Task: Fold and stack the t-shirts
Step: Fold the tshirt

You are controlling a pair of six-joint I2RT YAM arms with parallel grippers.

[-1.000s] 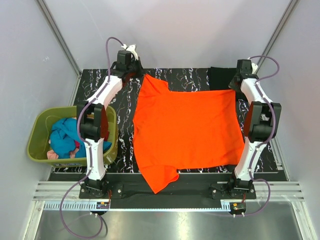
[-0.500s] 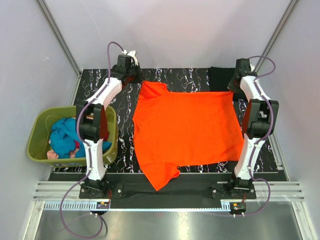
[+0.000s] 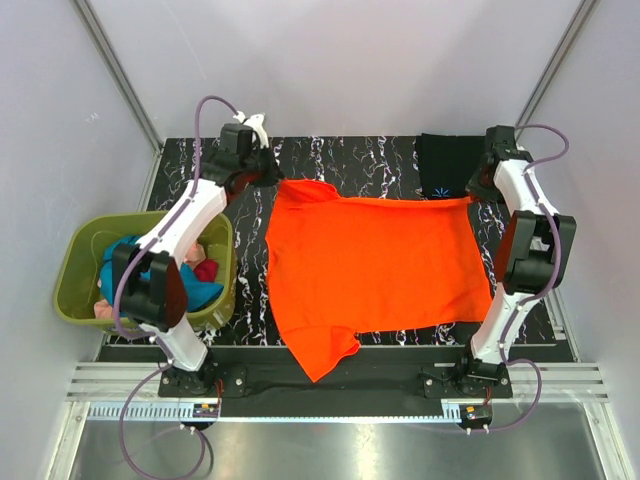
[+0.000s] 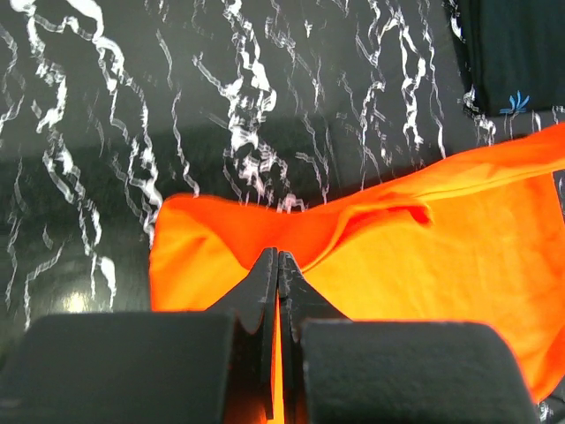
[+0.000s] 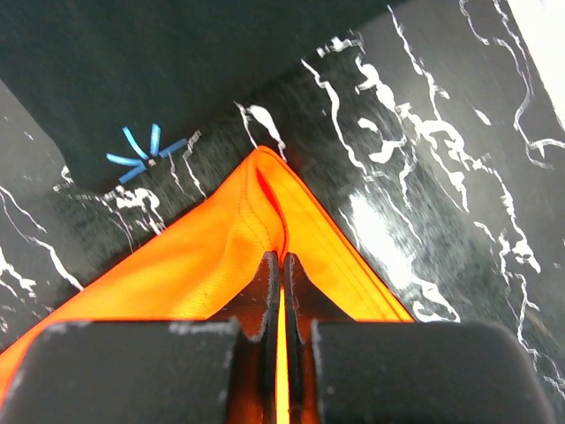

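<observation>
Seemingly light and limp, the orange t-shirt (image 3: 370, 265) is best held at its far corners, where the left gripper (image 4: 278, 258) and right gripper (image 5: 281, 261) are pinched tight on it.

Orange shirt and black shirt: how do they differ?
The orange shirt lies spread wide; the black shirt is a small patch behind it. The orange shirt is plain; the black shirt bears a light-blue mark. The left gripper and right gripper pinch the orange shirt, not the black shirt. Both lie on the table.

orange t-shirt (image 3: 375, 265): matt cloth | table (image 3: 350, 158): glossy black marbled
</observation>
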